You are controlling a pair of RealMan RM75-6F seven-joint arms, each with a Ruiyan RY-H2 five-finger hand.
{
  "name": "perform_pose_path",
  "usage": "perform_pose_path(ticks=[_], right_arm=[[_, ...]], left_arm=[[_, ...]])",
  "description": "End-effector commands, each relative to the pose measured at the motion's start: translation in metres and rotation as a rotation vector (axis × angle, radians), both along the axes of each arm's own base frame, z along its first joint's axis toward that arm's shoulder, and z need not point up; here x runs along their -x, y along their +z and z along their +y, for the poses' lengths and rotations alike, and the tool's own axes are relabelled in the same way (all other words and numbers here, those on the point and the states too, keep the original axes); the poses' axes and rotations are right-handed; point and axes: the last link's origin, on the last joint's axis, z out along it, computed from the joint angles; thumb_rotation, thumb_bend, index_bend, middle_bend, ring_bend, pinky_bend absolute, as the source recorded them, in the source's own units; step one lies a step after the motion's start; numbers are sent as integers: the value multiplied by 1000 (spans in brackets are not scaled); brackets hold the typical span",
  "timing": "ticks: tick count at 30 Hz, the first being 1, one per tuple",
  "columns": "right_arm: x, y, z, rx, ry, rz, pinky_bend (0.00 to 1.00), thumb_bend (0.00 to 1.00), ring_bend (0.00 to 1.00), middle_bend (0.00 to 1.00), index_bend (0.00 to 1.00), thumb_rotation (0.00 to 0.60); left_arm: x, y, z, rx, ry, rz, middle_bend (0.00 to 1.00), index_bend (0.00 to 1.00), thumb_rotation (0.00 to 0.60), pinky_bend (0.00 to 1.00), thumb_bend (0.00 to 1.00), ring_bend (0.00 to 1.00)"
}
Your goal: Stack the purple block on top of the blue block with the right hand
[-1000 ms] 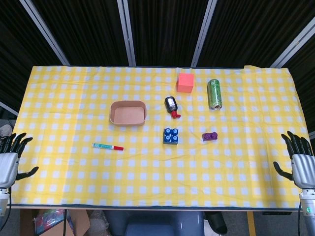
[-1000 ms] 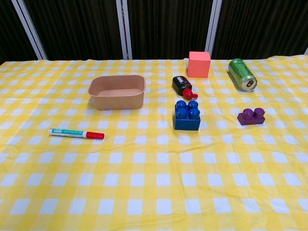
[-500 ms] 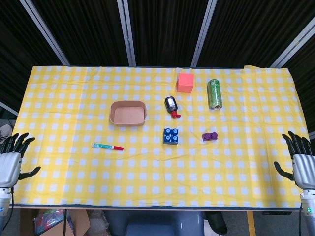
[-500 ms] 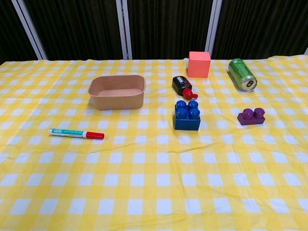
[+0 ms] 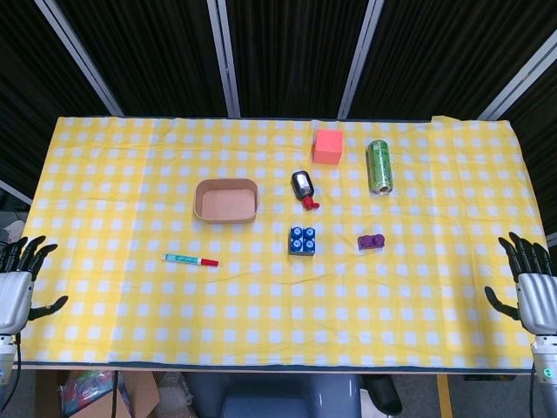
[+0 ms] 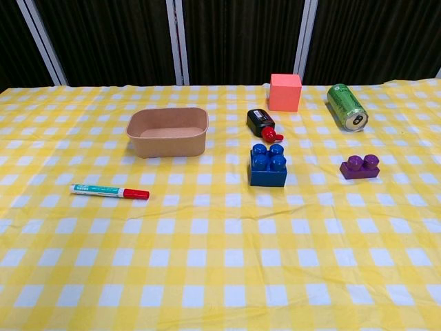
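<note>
A small purple block (image 5: pixel 372 241) (image 6: pixel 360 167) lies on the yellow checked cloth, right of a blue studded block (image 5: pixel 302 240) (image 6: pixel 268 165) near the middle. My right hand (image 5: pixel 532 287) hangs off the table's right front corner, fingers spread and empty, far from both blocks. My left hand (image 5: pixel 17 283) sits off the left front corner, also open and empty. The chest view shows neither hand.
A tan bowl (image 5: pixel 226 200), a marker with a red cap (image 5: pixel 191 259), a dark bottle with a red cap lying on its side (image 5: pixel 303 187), a pink cube (image 5: pixel 327 145) and a green can on its side (image 5: pixel 379 165) lie on the table (image 5: pixel 130 165).
Both hands shift only slightly at the table's corners. The objects have not moved.
</note>
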Motion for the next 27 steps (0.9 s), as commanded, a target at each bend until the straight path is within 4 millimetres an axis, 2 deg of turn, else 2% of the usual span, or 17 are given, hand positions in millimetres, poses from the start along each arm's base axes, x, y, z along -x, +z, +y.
perform_pose_path(ticks=[1,6,9,19,27], right_arm=[[-1,0,1,1,5,2,0,374,0,0,96,600],[-3,-3,2,-12,4,-2,0,374,0,0,124,600],[-10,-12,-5,-58,16,13,0,374,0,0,141,600],[-40,-61,-77,-255,7,11,0,374,0,0,211,600],[-56,-88,-113,-342,-15,28,0,373,0,0,228,600]], left_arm=[[0,1,0,-2,-2,-5,66,163,600,52,182,0],[0,0,1,4,-6,-17,66,163,600,52,182,0],[1,1,3,1,-1,-21,66,163,600,52,182,0],[3,4,4,-12,2,-28,66,163,600,52,182,0],[6,3,5,-12,21,-16,66,163,600,52,182,0]])
